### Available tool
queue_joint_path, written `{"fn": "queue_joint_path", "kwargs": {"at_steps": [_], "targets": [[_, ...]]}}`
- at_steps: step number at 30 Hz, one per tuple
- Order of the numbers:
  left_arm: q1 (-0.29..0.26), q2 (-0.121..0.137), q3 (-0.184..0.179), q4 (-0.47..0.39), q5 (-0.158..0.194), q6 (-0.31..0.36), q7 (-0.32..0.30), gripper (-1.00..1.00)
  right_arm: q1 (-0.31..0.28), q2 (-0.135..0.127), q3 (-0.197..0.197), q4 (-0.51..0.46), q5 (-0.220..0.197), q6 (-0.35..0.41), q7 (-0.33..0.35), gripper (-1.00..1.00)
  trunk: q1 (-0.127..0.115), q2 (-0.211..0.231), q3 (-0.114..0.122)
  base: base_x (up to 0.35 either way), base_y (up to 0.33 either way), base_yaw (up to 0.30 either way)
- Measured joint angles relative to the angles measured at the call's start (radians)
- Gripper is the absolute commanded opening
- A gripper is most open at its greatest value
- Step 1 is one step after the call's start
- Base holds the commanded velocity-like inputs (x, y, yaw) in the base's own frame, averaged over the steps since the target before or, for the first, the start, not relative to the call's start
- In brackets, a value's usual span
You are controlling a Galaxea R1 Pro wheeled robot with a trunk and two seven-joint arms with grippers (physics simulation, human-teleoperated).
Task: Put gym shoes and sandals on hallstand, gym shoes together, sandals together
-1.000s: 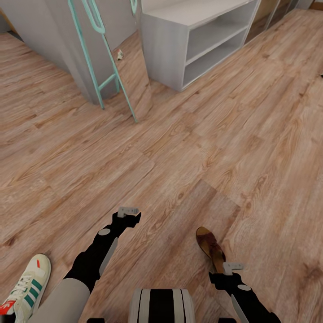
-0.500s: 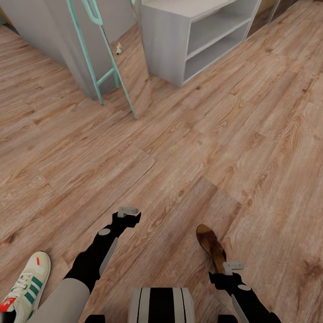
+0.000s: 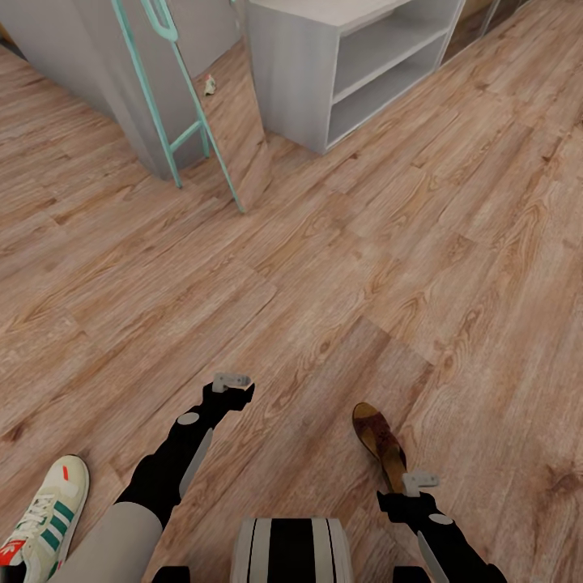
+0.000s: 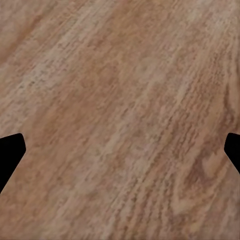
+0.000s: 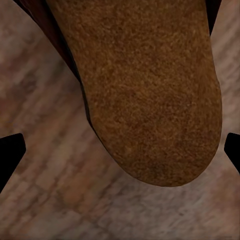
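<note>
The right gripper (image 3: 421, 483) is hovering empty with fingers spread wide directly over the dark brown leather sandal (image 3: 379, 443), lying lengthwise away from it on the wood-grain plank floor (image 3: 324, 267).

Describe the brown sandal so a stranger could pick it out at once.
Start at the pale grey hallstand far across the wood-plank floor, then look back toward the robot. The sandal lies on the floor just ahead of the right claw. It is dark brown, flat and open, unlike the cream, green-striped gym shoe beside the left arm.
</note>
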Motion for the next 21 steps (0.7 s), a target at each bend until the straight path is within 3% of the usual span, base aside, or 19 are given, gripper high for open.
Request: {"fn": "queue_joint_path", "kwargs": {"at_steps": [6,21], "targets": [[0.0,0.0,-0.001,0.0,0.0,0.0,0.0,1.0,0.0,0.0,0.0,0.0,0.0,0.0,0.0,1.0,0.002,-0.001,-0.019,0.0,0.0,-0.007],[0.0,-0.001,-0.001,0.0,0.0,0.0,0.0,1.0,0.0,0.0,-0.001,0.0,0.0,0.0,0.0,1.0,0.002,-0.001,-0.026,0.0,0.0,-0.048]]}}
